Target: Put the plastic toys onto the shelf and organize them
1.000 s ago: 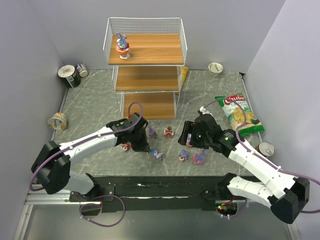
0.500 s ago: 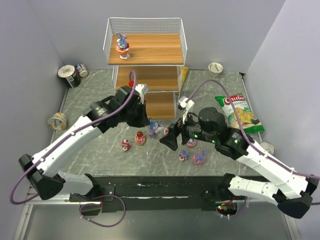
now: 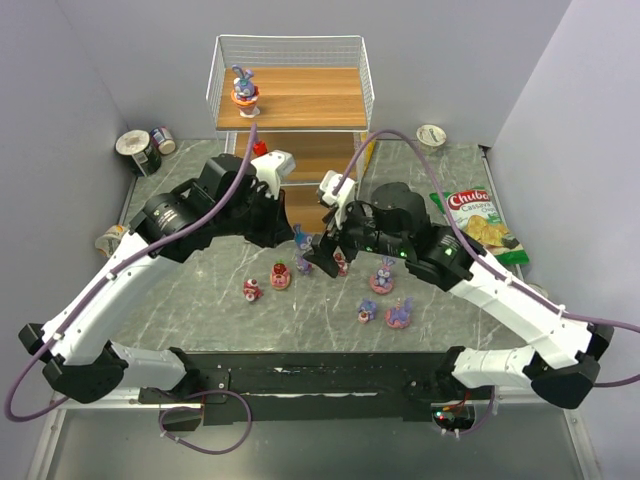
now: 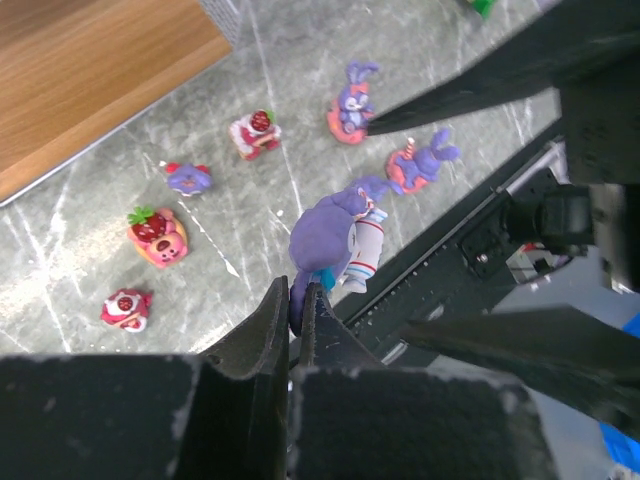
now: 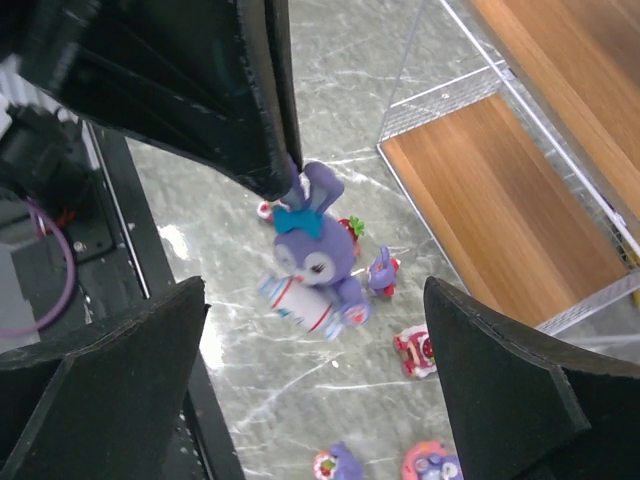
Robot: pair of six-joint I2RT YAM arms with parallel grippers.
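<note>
My left gripper [image 4: 297, 295] is shut on one ear of a purple bunny toy [image 4: 335, 235], which hangs above the table in front of the shelf [image 3: 290, 100]. In the right wrist view the same bunny [image 5: 315, 265] dangles between my right gripper's [image 5: 315, 370] wide-open fingers, touching neither. In the top view the right gripper [image 3: 328, 252] sits just right of the held bunny [image 3: 299, 238]. One bunny on a red base [image 3: 244, 92] stands on the top board. Several toys lie on the table, among them a strawberry figure [image 4: 155, 230] and a bunny on a pink base [image 4: 350, 100].
Two cans [image 3: 138, 152] stand at the back left and a cup [image 3: 115, 240] lies at the left edge. A chip bag [image 3: 478, 228] lies at the right, with a small cup [image 3: 432, 134] behind it. The shelf's bottom board [image 5: 500, 210] is close to both grippers.
The left arm has lifted the purple bunny off the table and carried it up toward the shelf. The right arm has swung left, bringing its open gripper up to the bunny.
</note>
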